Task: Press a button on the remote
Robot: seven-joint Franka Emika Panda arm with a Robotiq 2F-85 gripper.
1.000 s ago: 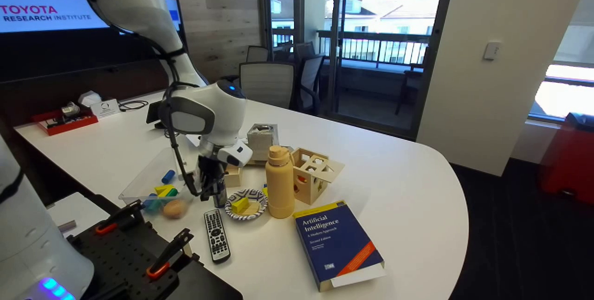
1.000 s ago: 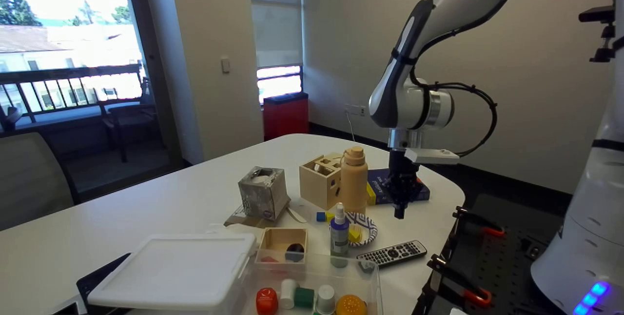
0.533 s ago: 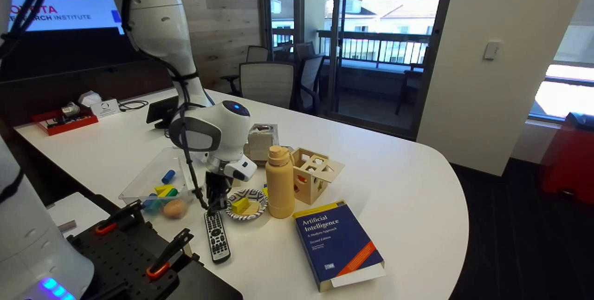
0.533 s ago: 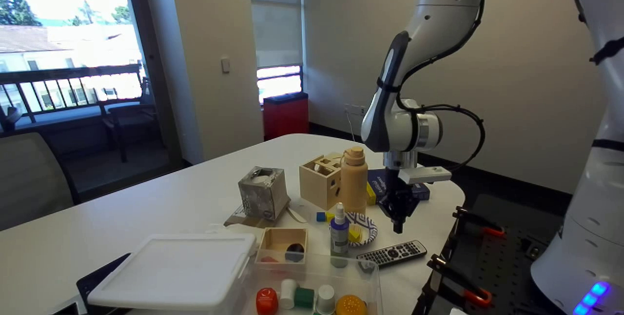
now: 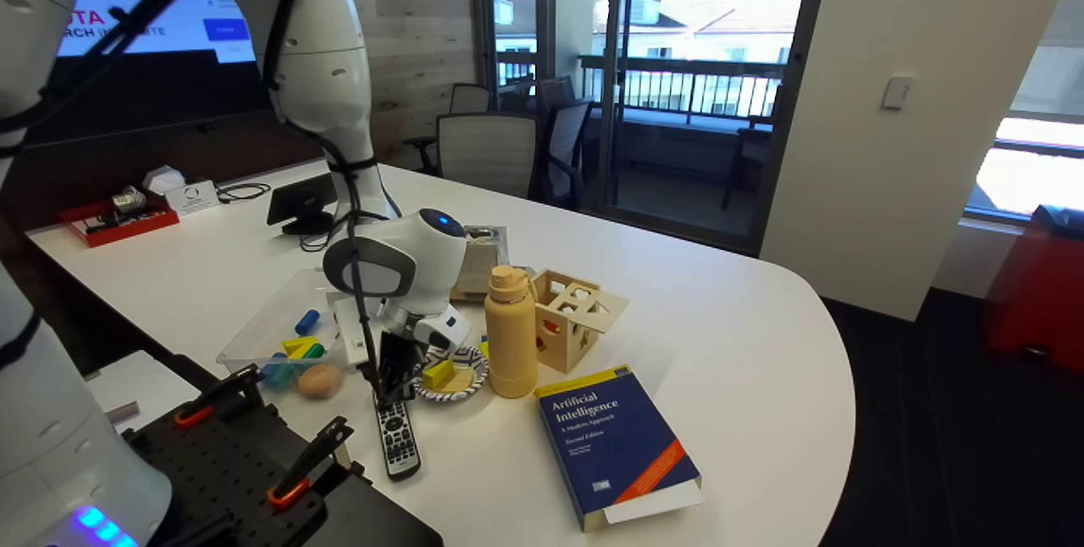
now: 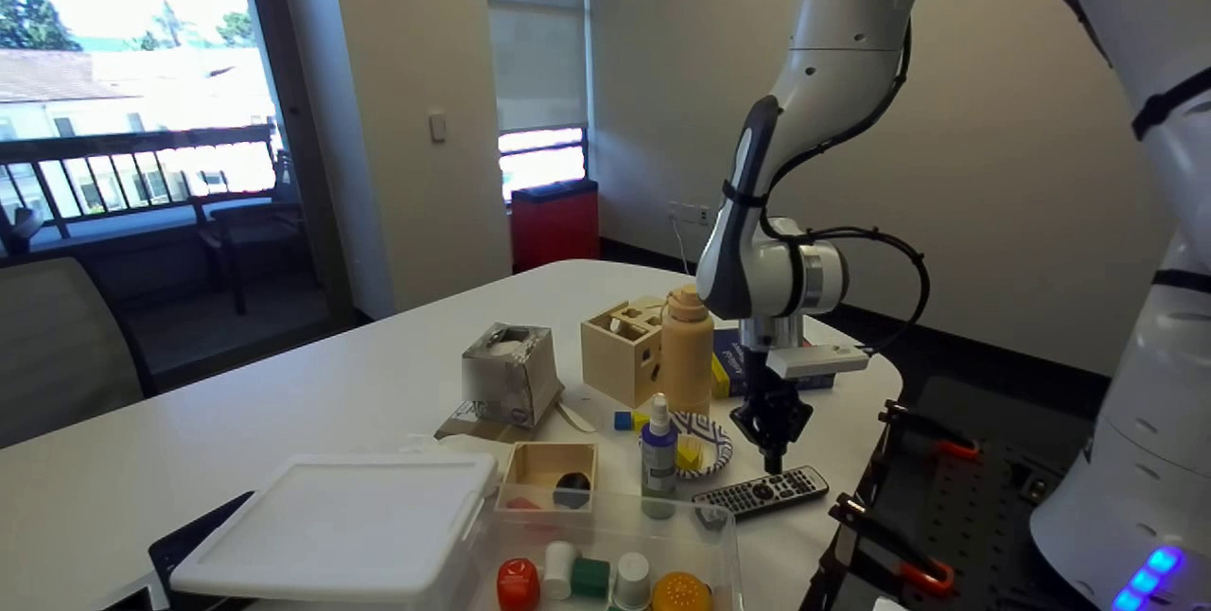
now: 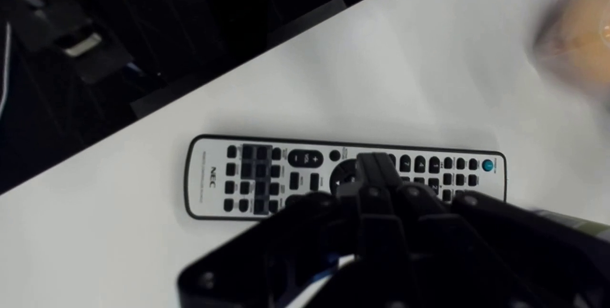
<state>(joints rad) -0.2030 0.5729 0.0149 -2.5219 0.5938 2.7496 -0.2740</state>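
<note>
The remote lies flat on the white table, with a pale silver face, black edge, rows of small dark buttons and one teal button at an end. It also shows in both exterior views. My gripper points down with its two black fingers pressed together and nothing between them. In the wrist view the fingertips overlap the remote between the round pad and the number keys, hiding buttons there. In the exterior views the gripper is at or just above the remote. I cannot tell whether it touches.
A spray bottle and a patterned plate with a yellow block stand close to the remote. A tan bottle and a blue book are farther off. A clear bin and a clamp flank the remote.
My gripper has come down from above the table to the remote, its fingers staying together. The remote and the other objects have not moved.
</note>
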